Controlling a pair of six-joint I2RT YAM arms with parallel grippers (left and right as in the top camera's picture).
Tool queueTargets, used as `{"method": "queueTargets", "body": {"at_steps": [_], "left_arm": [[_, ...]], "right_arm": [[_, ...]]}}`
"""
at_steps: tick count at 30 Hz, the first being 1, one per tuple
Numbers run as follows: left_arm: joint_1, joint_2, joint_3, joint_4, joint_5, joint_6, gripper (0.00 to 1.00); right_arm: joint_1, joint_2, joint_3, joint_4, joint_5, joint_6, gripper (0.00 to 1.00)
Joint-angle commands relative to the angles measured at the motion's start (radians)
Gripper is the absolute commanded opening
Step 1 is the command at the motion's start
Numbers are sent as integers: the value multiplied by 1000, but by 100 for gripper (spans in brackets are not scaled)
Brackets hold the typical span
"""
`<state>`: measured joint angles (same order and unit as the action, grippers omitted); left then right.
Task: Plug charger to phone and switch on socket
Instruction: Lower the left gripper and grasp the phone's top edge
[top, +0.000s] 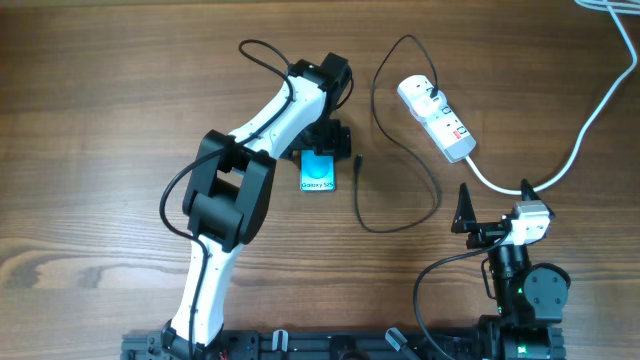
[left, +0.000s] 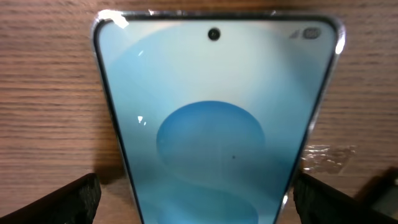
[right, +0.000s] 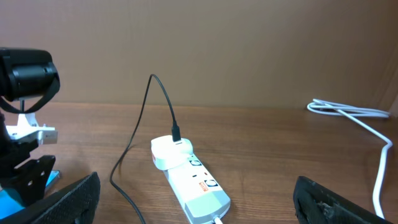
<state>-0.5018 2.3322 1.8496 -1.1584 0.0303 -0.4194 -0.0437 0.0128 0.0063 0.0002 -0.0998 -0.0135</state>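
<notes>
Overhead, the phone (top: 318, 172) lies flat in the middle of the desk (top: 100, 120), its long axis running away from the robot and its dark text near the short edge closer to the base. The left hand (top: 325, 140) sits at the phone's far end, fingers (left: 78, 200) spread to either side of the glass; whether they touch its edges I cannot tell. The charger (top: 376, 230) has its plug seated in the socket (top: 440, 120), while its connector tip (top: 357, 161) lies loose just right of the phone, roughly parallel to it and not in any port. The left arm is plainly the nearer to that tip. The right hand (top: 468, 220), spread wide and empty, hangs well apart, closer to the socket's near end and its red switches (right: 201, 183). Up close, the phone's cyan screen is lit and glossy, so it will likely slide if nudged.
</notes>
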Motion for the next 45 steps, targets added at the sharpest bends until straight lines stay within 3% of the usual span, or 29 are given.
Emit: {"method": "queueTargets", "body": {"at_steps": [1,19,23,29,38,45], "left_arm": [[16,12,-47,25,-12,-4,100],[16,12,-51,52,13,-6,100],[10,12,-51,37,14,95,100],[-7,12,-51,48,13,94,100],[-5,12,-51,50,13,-34,100],[-5,12,-51,53,13,-34,100]], "right_arm": [[5,-5,-1,3,10,-11,100],[5,-5,-1,3,10,-10,100],[5,-5,-1,2,10,-10,100],[5,-5,-1,2,10,-11,100],[5,-2,-1,3,10,-11,100],[5,-2,-1,2,10,-11,100]]}}
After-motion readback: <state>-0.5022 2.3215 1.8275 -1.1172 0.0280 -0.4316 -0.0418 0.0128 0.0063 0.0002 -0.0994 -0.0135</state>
